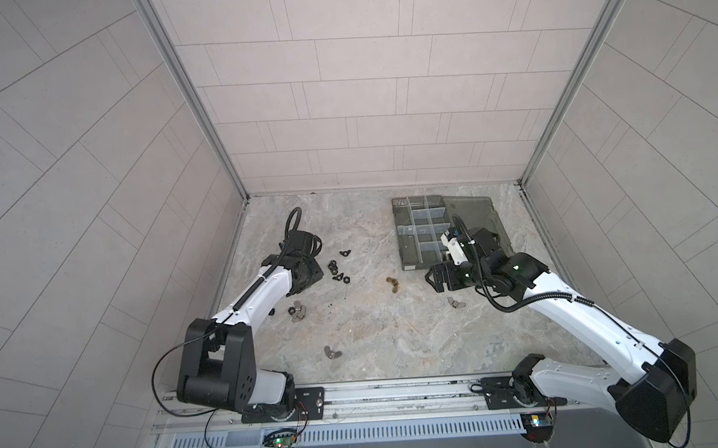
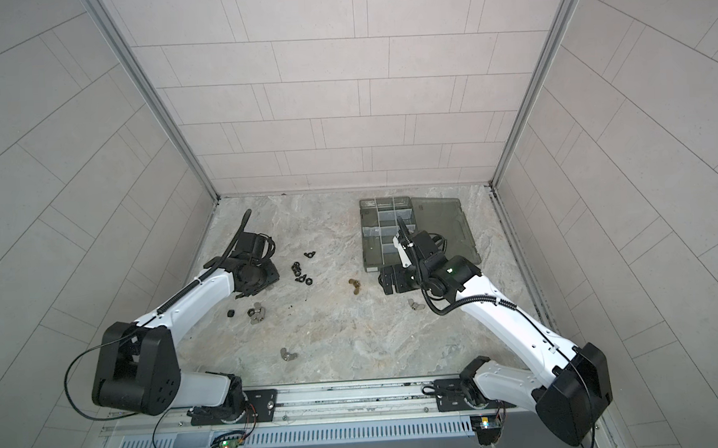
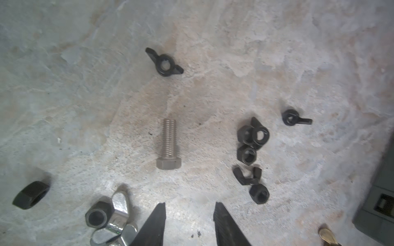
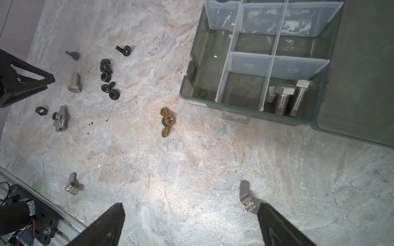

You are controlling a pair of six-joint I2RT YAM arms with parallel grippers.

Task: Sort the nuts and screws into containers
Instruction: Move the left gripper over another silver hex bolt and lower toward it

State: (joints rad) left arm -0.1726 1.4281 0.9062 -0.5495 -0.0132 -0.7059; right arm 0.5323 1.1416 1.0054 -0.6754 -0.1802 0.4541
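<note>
One silver screw (image 3: 168,144) lies loose on the table just ahead of my left gripper (image 3: 189,205), whose jaws stand apart with nothing between them. Black nuts (image 3: 251,147) cluster beside it, and silver wing nuts (image 3: 115,221) lie by one finger. In a top view my left gripper's body hides that screw. Two screws (image 4: 285,100) rest in a corner compartment of the smoky-grey containers box (image 4: 191,70). My right gripper (image 4: 191,207) hangs wide open and empty over bare table near the box front, a silver wing nut (image 4: 247,199) beside one finger. A brass wing nut lies mid-table.
The box lid (image 1: 473,220) lies open flat to the right of the compartments. Another silver wing nut (image 1: 331,352) lies near the front rail (image 1: 398,392). A lone black nut (image 3: 31,194) sits apart at the left. Walls close in the back and both sides.
</note>
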